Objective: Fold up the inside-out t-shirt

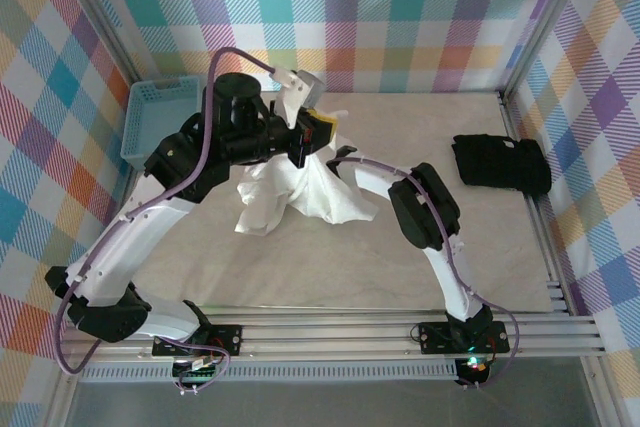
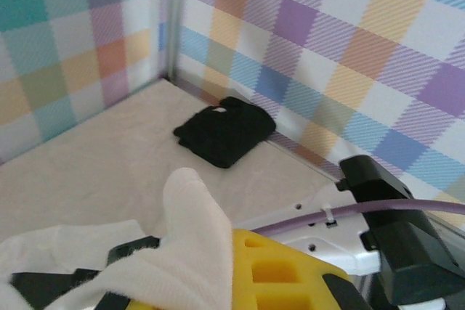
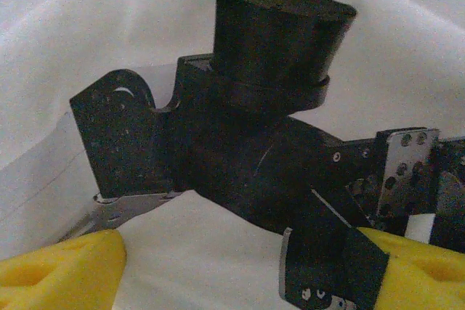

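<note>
Left claw (image 1: 315, 133): clamped on a bunch of the inside-out t-shirt (image 1: 300, 192). The shirt is held up off the surface (image 1: 400, 272), just to the 9 o'clock side of centre, and its lower folds drape down onto the surface.

Right claw (image 3: 236, 266): yellow fingers (image 3: 62, 270) spread wide, white cloth between them. It sits close to the left arm's wrist housing (image 3: 240, 128), with cloth behind.

Risks (judgement):
- The claws are crowded, so a blind close could bite the housing or several layers instead of one edge.
- A single pinch on thin cotton may let the cloth slip or twist, which would hide the sleeves and hem.
- The purple cable (image 2: 363, 208) near the hanging folds could snag.

Materials:
- Shirt: white, thin, limp and deeply creased, hanging in a tent-like cone. A stitched line shows in the right wrist view.
- Surface: pale, matt, faintly marbled.
- Black folded garment (image 1: 500, 163), 3 o'clock: flat and compact.
- Blue basket (image 1: 160, 119), 10 o'clock: rigid lattice plastic.
</note>
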